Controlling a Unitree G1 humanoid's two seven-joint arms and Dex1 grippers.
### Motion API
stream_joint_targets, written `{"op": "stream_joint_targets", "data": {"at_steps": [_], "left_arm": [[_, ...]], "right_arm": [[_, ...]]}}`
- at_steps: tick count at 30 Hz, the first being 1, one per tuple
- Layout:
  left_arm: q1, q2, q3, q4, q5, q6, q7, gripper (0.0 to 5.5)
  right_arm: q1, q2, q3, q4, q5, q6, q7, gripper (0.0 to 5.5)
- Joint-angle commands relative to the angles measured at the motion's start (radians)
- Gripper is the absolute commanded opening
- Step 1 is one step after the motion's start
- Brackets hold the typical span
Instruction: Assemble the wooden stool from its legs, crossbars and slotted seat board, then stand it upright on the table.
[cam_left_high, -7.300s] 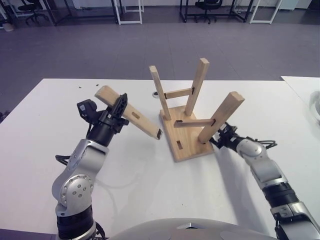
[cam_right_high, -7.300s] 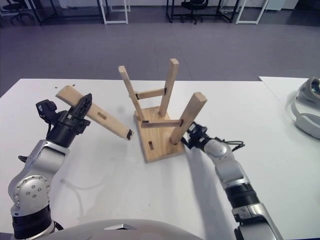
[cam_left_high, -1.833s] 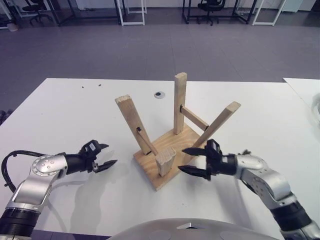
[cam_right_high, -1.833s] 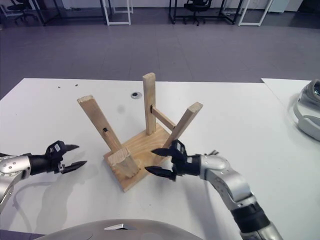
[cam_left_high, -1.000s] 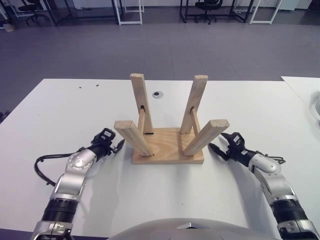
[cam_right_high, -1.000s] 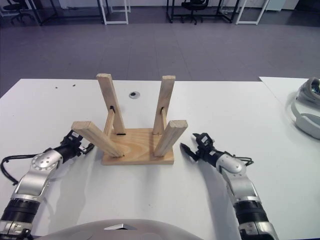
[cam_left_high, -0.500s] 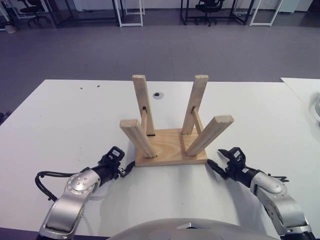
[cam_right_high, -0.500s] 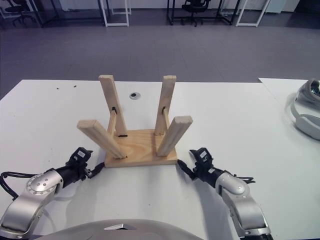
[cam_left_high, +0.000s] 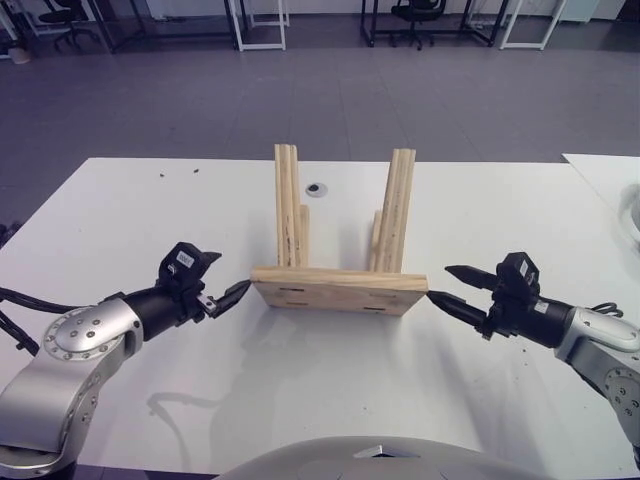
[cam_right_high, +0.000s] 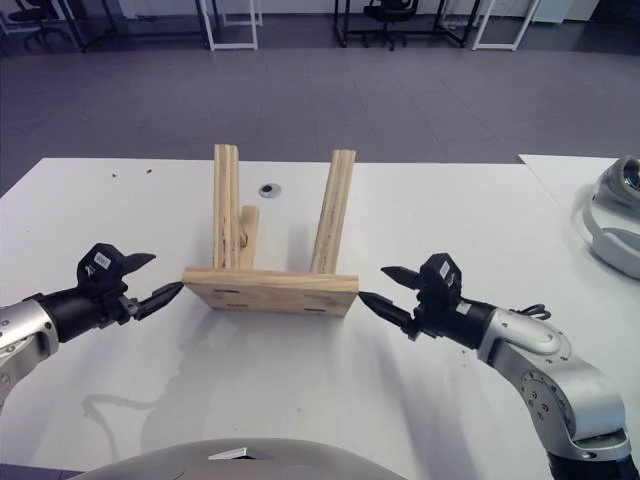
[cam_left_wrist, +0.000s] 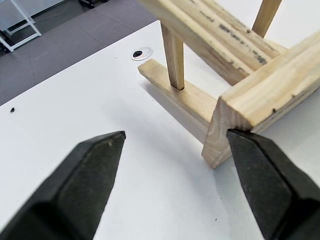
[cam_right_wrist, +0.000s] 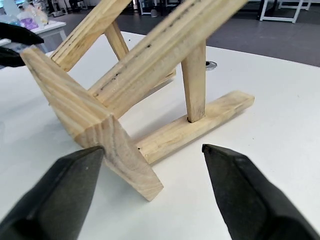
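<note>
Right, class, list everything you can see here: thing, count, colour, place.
stool: one, pale wood, on its side mid-table, legs pointing away.
table: one, white, under the stool.
disc: one, dark, on table behind stool.
specks: few, dark, table's far left.
headset: one, white-grey, far right edge.
desks: several, white-framed, back of room.
left claw: one, black, open, at stool's left end.
right claw: one, black, open, at stool's right end.

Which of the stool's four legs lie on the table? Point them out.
The lower left leg and lower right leg, flat on the table; the upper legs stick out in the air.
</note>
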Motion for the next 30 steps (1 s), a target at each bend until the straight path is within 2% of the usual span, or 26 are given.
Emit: {"op": "stream_joint_targets", "data": {"at_steps": [1,5,7,9,18,19,25,30], "left_arm": [[0.026,0.069,-0.007,0.02,-0.062,-0.069,-0.146,3.77],[0.147,0.194,-0.005,0.176,0.099,-0.219,-0.226,3.77],[0.175,0.227,-0.008,0.234,0.127,-0.285,-0.277,3.77],[0.156,0.229,-0.058,0.256,0.125,-0.343,-0.326,3.77],[-0.185,0.142,-0.365,0.427,0.208,-0.493,-0.374,3.77],[-0.205,0.132,-0.376,0.436,0.207,-0.501,-0.375,3.58],[-0.225,0.102,-0.399,0.43,0.135,-0.506,-0.433,2.48],[-0.237,0.089,-0.433,0.445,0.136,-0.542,-0.474,1.7]], "right_arm": [[-0.037,-0.004,0.043,0.072,-0.022,-0.056,0.074,3.7],[-0.019,-0.068,0.082,0.184,-0.175,-0.167,0.119,3.7],[-0.02,-0.098,0.107,0.221,-0.229,-0.213,0.161,3.7],[-0.046,-0.108,0.158,0.241,-0.261,-0.253,0.214,3.7],[-0.298,-0.035,0.381,0.323,-0.341,-0.299,0.323,3.7],[-0.312,-0.033,0.391,0.333,-0.35,-0.303,0.329,3.7],[-0.37,-0.018,0.419,0.384,-0.384,-0.345,0.35,2.49],[-0.381,-0.02,0.412,0.367,-0.351,-0.329,0.394,1.75]]}}
